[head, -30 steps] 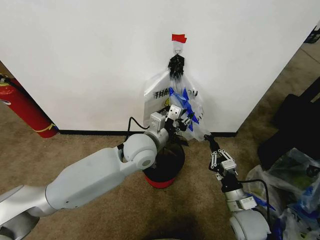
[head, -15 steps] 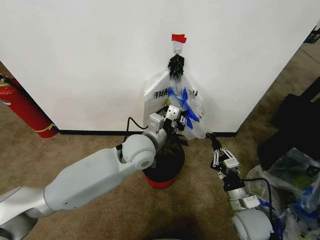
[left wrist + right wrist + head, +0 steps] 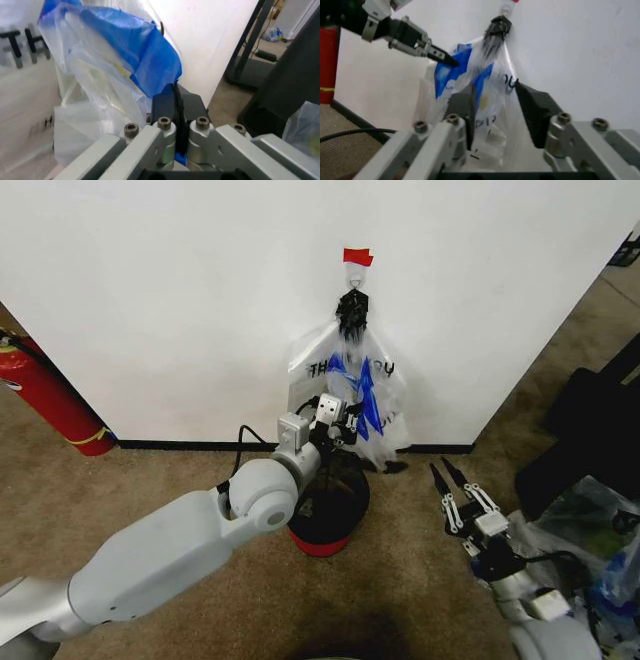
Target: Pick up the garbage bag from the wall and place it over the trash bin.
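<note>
As hung: 2 bags (image 3: pixel 352 395), 1 bin (image 3: pixel 330 520).

Brown carpet (image 3: pixel 150 480), red fire extinguisher (image 3: pixel 45 395) at left.

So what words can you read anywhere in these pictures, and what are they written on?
"TH" at one side and "OU" at the other: black letters on the whitish bag on the wall, behind the garbage bag, which covers the middle letters.
"TH": the same print, seen close in the left wrist view, beside the left tool shut on the garbage bag.
The fire extinguisher shows no readable label.
More black letters show lower on the whitish bag.
</note>
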Motion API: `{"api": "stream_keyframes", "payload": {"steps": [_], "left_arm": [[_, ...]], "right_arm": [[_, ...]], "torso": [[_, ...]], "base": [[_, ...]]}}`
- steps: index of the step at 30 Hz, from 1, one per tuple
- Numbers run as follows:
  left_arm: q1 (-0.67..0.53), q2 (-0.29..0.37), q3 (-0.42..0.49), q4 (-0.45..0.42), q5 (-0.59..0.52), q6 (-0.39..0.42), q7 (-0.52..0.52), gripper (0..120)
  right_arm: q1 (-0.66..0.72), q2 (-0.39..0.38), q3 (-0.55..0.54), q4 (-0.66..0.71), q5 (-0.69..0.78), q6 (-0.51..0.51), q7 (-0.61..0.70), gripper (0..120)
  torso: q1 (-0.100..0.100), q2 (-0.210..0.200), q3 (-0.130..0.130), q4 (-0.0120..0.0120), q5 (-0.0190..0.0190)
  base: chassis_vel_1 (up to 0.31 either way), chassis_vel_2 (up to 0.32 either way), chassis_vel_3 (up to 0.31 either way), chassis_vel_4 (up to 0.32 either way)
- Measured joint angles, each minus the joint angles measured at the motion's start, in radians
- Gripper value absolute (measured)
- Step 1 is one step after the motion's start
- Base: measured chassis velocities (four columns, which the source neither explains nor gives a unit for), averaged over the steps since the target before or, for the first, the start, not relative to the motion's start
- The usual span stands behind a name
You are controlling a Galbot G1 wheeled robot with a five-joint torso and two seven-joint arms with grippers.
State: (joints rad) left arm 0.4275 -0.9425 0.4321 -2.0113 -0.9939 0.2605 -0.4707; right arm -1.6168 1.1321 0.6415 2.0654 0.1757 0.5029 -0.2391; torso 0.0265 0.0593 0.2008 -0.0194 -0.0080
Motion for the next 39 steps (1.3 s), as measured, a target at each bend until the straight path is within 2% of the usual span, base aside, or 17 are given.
{"api": "stream_keyframes", "payload": {"steps": [5, 7, 11, 13, 14, 16, 19, 23, 26, 27, 29, 30, 34, 35, 38, 39], "left_arm": [[0.012, -0.008, -0.002, -0.002, 0.003, -0.002, -0.005, 0], [0.012, -0.008, -0.001, -0.003, 0.003, -0.002, -0.006, 0], [0.012, -0.005, 0.000, -0.008, 0.002, -0.002, -0.011, 0], [0.009, -0.003, 0.000, -0.011, -0.003, 0.001, -0.017, 0], [0.009, -0.003, 0.000, -0.011, -0.003, 0.001, -0.017, 0], [0.000, -0.007, 0.000, -0.012, -0.009, 0.005, -0.023, 0], [-0.025, -0.020, 0.005, -0.008, -0.023, 0.011, -0.033, 0], [-0.039, -0.027, 0.010, -0.008, -0.037, 0.013, -0.035, 0], [-0.050, -0.036, 0.012, -0.008, -0.054, 0.014, -0.038, 0], [-0.050, -0.036, 0.012, -0.008, -0.054, 0.014, -0.038, 0], [-0.054, -0.036, 0.012, -0.008, -0.056, 0.014, -0.038, 0], [-0.055, -0.033, 0.013, -0.008, -0.056, 0.014, -0.038, 0], [-0.052, -0.023, 0.014, -0.009, -0.055, 0.014, -0.038, 0], [-0.052, -0.023, 0.014, -0.009, -0.055, 0.014, -0.038, 0], [-0.042, -0.022, 0.014, -0.009, -0.050, 0.014, -0.038, 0], [-0.040, -0.021, 0.014, -0.009, -0.049, 0.014, -0.038, 0]], "right_arm": [[0.102, -0.054, -0.056, 0.004, -0.013, -0.151, 0.147, 55], [0.128, -0.068, -0.069, -0.008, -0.015, -0.169, 0.157, 58], [0.255, -0.132, -0.143, -0.076, -0.004, -0.218, 0.183, 74], [0.370, -0.182, -0.221, -0.126, 0.042, -0.248, 0.177, 86], [0.370, -0.182, -0.221, -0.126, 0.042, -0.248, 0.177, 86], [0.457, -0.209, -0.294, -0.173, 0.071, -0.269, 0.165, 94], [0.576, -0.218, -0.398, -0.244, 0.097, -0.289, 0.160, 98], [0.656, -0.197, -0.470, -0.303, 0.109, -0.306, 0.163, 99], [0.723, -0.156, -0.527, -0.368, 0.094, -0.312, 0.180, 89], [0.723, -0.156, -0.527, -0.368, 0.094, -0.312, 0.180, 89], [0.748, -0.132, -0.542, -0.392, 0.084, -0.311, 0.189, 82], [0.757, -0.124, -0.546, -0.398, 0.079, -0.308, 0.192, 75], [0.773, -0.120, -0.553, -0.407, 0.058, -0.298, 0.198, 58], [0.773, -0.120, -0.553, -0.407, 0.058, -0.298, 0.198, 58], [0.779, -0.124, -0.557, -0.407, 0.053, -0.295, 0.203, 48], [0.780, -0.124, -0.558, -0.407, 0.053, -0.294, 0.204, 41]], "torso": [[0.000, 0.000, 0.000, 0.0000, 0.0001], [0.000, 0.000, 0.000, 0.0000, 0.0001], [0.000, 0.000, 0.000, 0.0001, 0.0001], [0.000, 0.000, 0.000, 0.0006, -0.0001], [0.000, 0.000, 0.000, 0.0006, -0.0001], [0.000, 0.000, 0.000, 0.0004, 0.0001], [0.000, 0.000, 0.000, 0.0000, 0.0001], [0.000, 0.000, 0.000, 0.0002, -0.0001], [0.000, 0.000, 0.000, 0.0002, 0.0000], [0.000, 0.000, 0.000, 0.0002, 0.0000], [0.000, 0.000, 0.000, 0.0002, 0.0001], [0.000, 0.000, 0.000, 0.0002, 0.0001], [0.000, 0.000, 0.000, 0.0001, 0.0000], [0.000, 0.000, 0.000, 0.0001, 0.0000], [0.000, 0.000, 0.000, 0.0001, -0.0001], [0.000, 0.000, 0.000, 0.0001, -0.0001]], "base": [[0.000, 0.000, 0.000, 0.000], [0.000, 0.000, 0.000, 0.000], [0.000, 0.000, 0.000, 0.000], [0.000, 0.000, 0.000, 0.000], [0.000, 0.000, 0.000, 0.000], [0.000, 0.000, 0.000, 0.000], [0.000, 0.000, 0.000, 0.000], [0.000, 0.000, 0.000, 0.000], [0.000, 0.000, 0.000, 0.000], [0.000, 0.000, 0.000, 0.000], [0.000, 0.000, 0.000, 0.000], [0.000, 0.000, 0.000, 0.000], [0.000, 0.000, 0.000, 0.000], [0.000, 0.000, 0.000, 0.000], [0.000, 0.000, 0.000, 0.000], [0.000, 0.000, 0.000, 0.000]]}}
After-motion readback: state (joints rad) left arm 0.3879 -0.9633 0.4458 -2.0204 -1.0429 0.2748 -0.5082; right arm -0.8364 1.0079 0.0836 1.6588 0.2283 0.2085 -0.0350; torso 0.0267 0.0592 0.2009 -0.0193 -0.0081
